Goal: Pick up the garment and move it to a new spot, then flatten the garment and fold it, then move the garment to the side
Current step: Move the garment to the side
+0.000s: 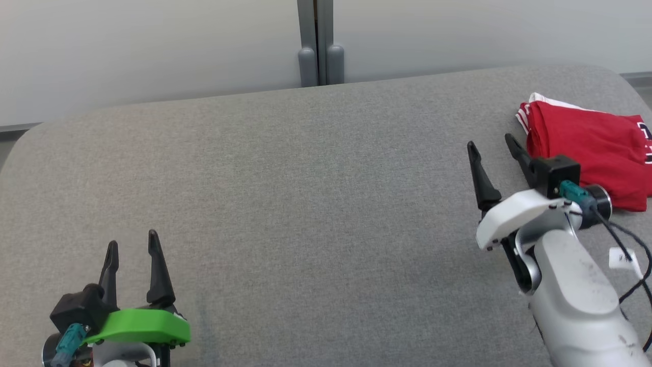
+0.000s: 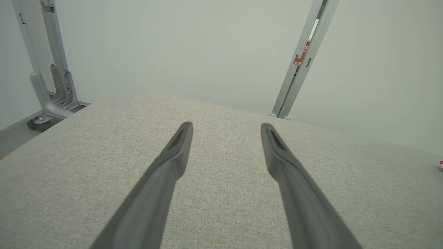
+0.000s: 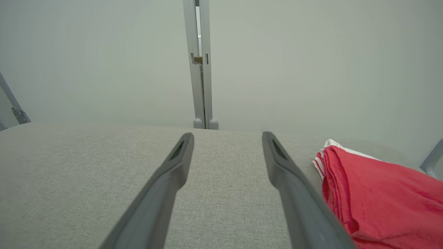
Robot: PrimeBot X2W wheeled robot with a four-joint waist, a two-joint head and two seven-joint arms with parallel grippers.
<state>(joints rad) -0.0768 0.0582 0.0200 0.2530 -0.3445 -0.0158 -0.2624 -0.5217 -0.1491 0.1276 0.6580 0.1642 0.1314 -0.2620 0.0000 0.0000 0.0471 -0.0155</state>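
L gripper [image 1: 132,240] at 7 o'clock, fingers spread, empty. R gripper [image 1: 490,143] at 3 o'clock, spread too, holding nothing, just beside the garment [image 1: 591,148]. Garment lies folded at 2 o'clock on the grey table [image 1: 305,204], so fold & side move look done; prob. nothing left. Print at its right edge is cut off, unreadable. Cable tag [image 1: 622,257] too small to read.

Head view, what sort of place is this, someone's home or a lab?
Most likely a lab or test cell, not a home: plain pale panels joined by a grey metal post close it off, and a grey padded surface serves as the workbench, with one folded red garment on it.
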